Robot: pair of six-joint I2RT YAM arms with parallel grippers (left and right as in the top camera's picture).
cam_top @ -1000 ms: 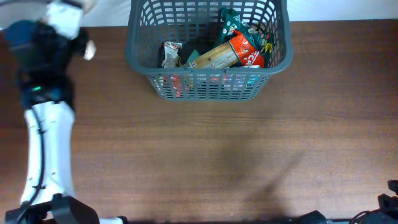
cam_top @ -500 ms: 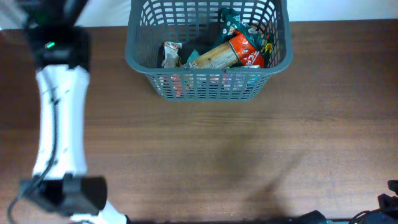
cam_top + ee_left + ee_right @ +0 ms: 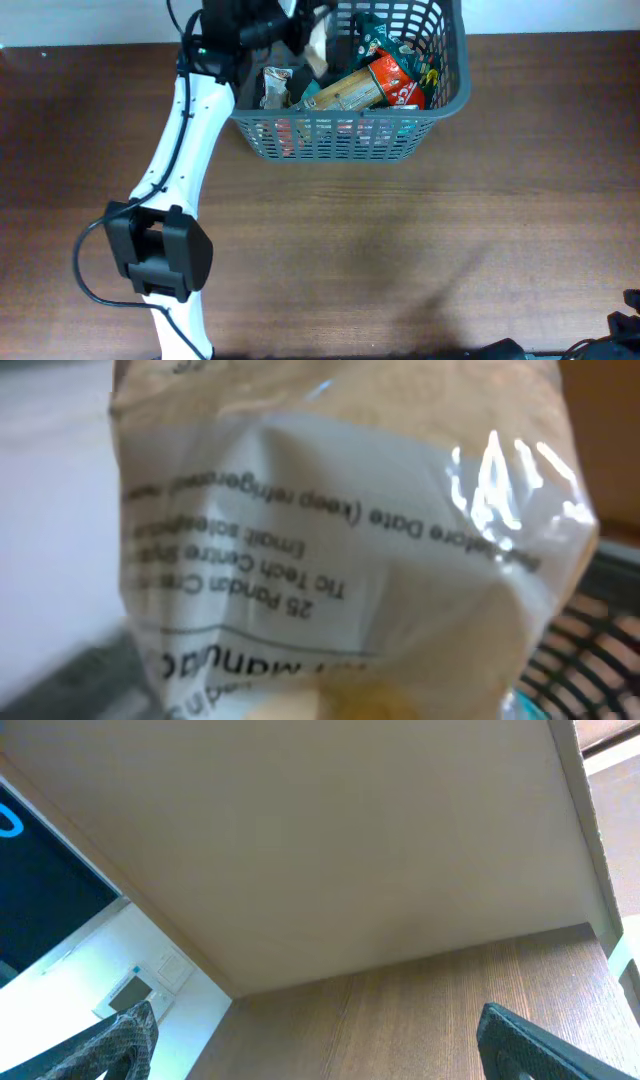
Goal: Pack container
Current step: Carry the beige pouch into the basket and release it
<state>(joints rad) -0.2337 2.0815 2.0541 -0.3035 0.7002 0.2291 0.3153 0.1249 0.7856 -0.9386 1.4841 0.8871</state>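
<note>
Over the left rim of the container (image 3: pixel 340 140), which sits at the far edge of the desk (image 3: pixel 400 250), the left arm (image 3: pixel 190 130) now hangs, having swung in from the far-left corner within the last second. The left fingers (image 3: pixel 296 32) are clenched on a pale printed packet (image 3: pixel 340 560), so release appears to be the next step. A red packet (image 3: pixel 395 80) and a tan packet (image 3: pixel 345 92) crowd the right side; the farther left side looks freer. The right fingers (image 3: pixel 125 1035) stand spread and idle, well apart.
</note>
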